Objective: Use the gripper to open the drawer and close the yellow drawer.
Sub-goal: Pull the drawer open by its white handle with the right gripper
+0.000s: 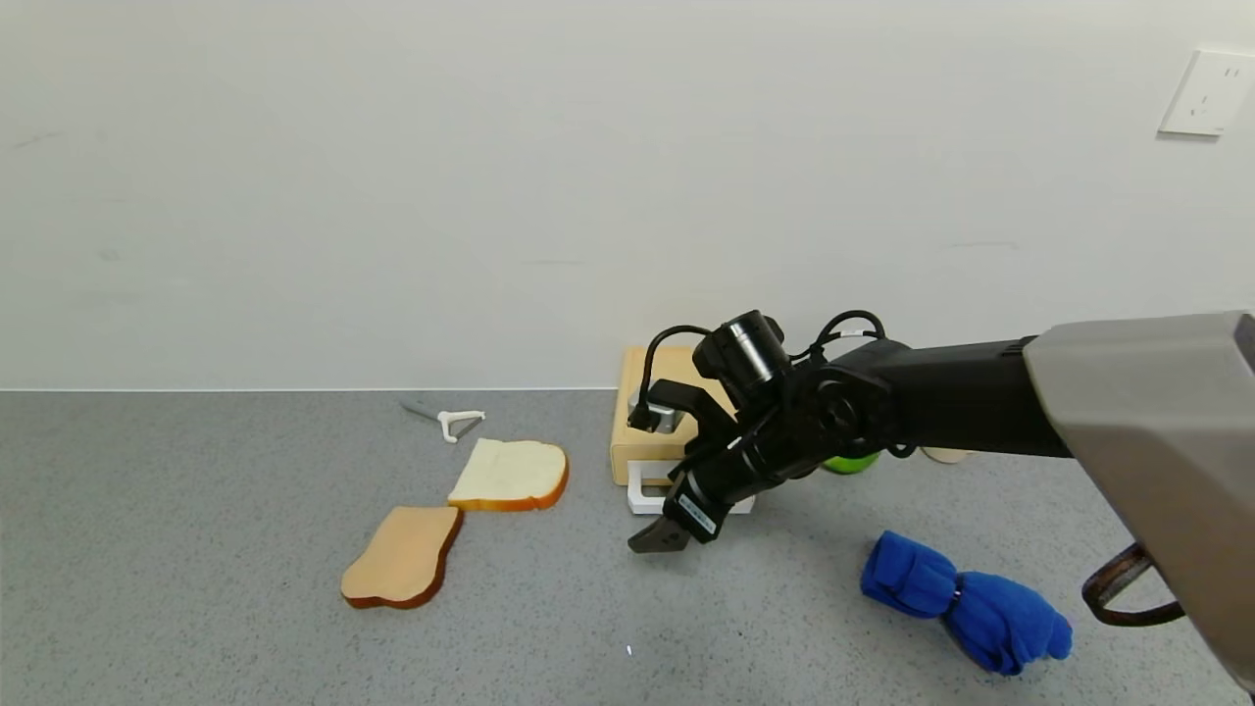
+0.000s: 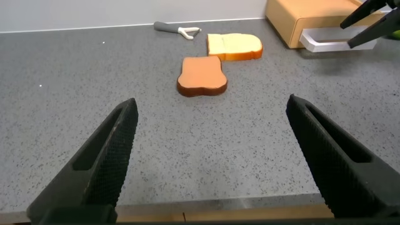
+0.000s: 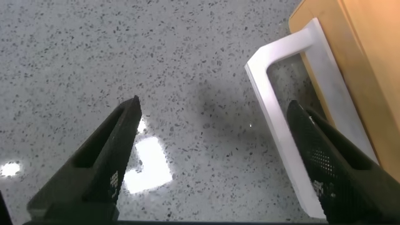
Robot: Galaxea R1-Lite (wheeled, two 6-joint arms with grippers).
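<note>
The pale yellow-tan drawer box [image 1: 649, 417] sits against the back wall with its white loop handle [image 1: 642, 497] facing forward. The drawer front looks flush with the box. My right gripper [image 1: 669, 522] is open and low over the table at the handle. In the right wrist view the gripper [image 3: 214, 106] straddles the handle's front bar [image 3: 275, 106]: one finger [image 3: 331, 169] is over the inside of the loop next to the drawer front [image 3: 369, 69], the other [image 3: 94, 169] is outside. My left gripper [image 2: 211, 109] is open and empty near the table's front edge.
Two bread slices [image 1: 510, 476] [image 1: 404, 557] and a white peeler [image 1: 453, 422] lie left of the drawer. A blue cloth [image 1: 966, 603] lies at the front right. A green object [image 1: 851, 463] shows behind the right arm. The grey table meets a white wall.
</note>
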